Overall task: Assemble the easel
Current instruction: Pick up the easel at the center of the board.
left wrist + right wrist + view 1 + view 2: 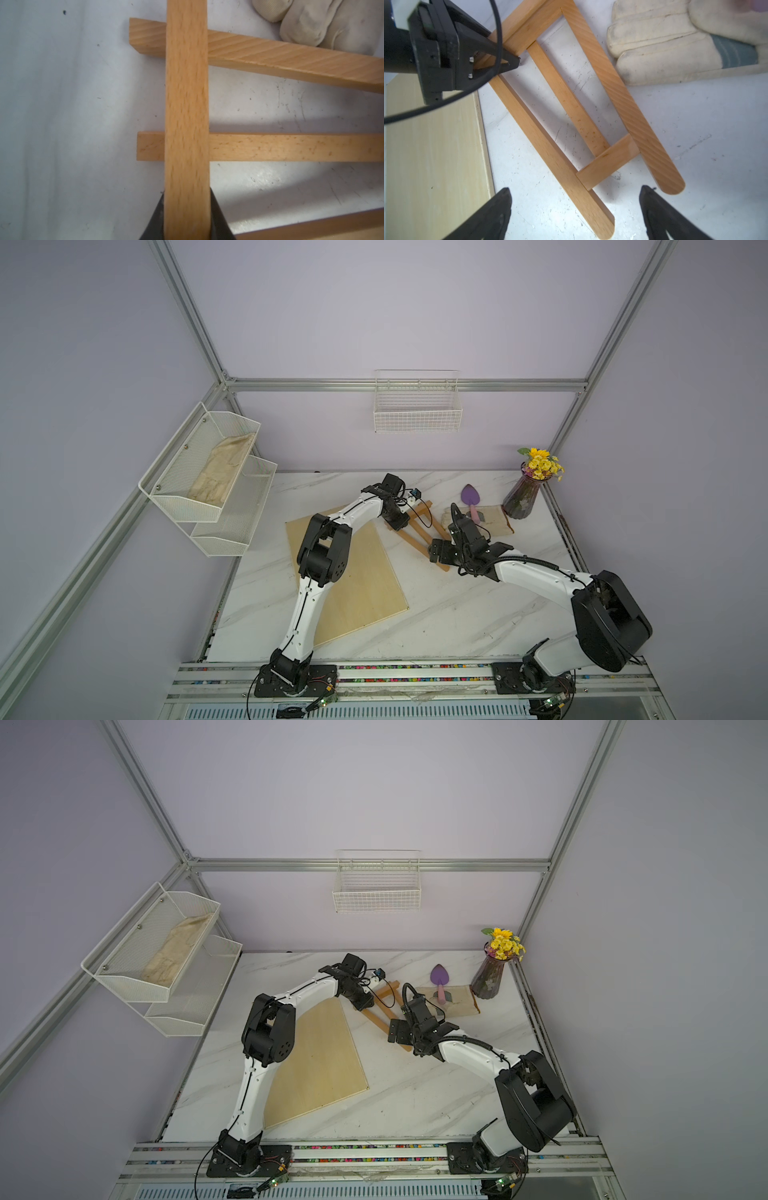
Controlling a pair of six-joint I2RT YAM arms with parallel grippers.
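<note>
A: Where is the easel (608, 164) lying?

B: Flat on the table (457, 614), folded, with the pale board (365, 593) just beside 1 long leg and a work glove (664, 47) just beside the other. The middle strut lies in the same plane between the 2 legs, so I judge nothing has been swung out yet.

A: Why does the left pincer (508, 62) sit at the wide end?

B: It is clamped on the broad bar there. The left wrist view shows that bar running out between its dark fingers (153, 222), both flush against the wood with no gap showing. My guess is that the bar makes a firm handle, good for pinning or tipping the frame while the other arm works.

A: And the right pincer (575, 199)?

B: Spread wide, holding nothing. It hangs over the narrow end, with 1 rounded leg tip between its 2 fingers in the right wrist view. They do not touch the table.

A: Why there?

B: Likely to take the narrow end once the left has the frame steady. 2 holds, 1 at each end, would keep a light frame from skating on smooth marble.

A: Anything in the way?

B: The glove crowds 1 leg, and a purple trowel (471, 495) rests on it. A vase of flowers (521, 499) stands farther right, apart from the frame.
</note>
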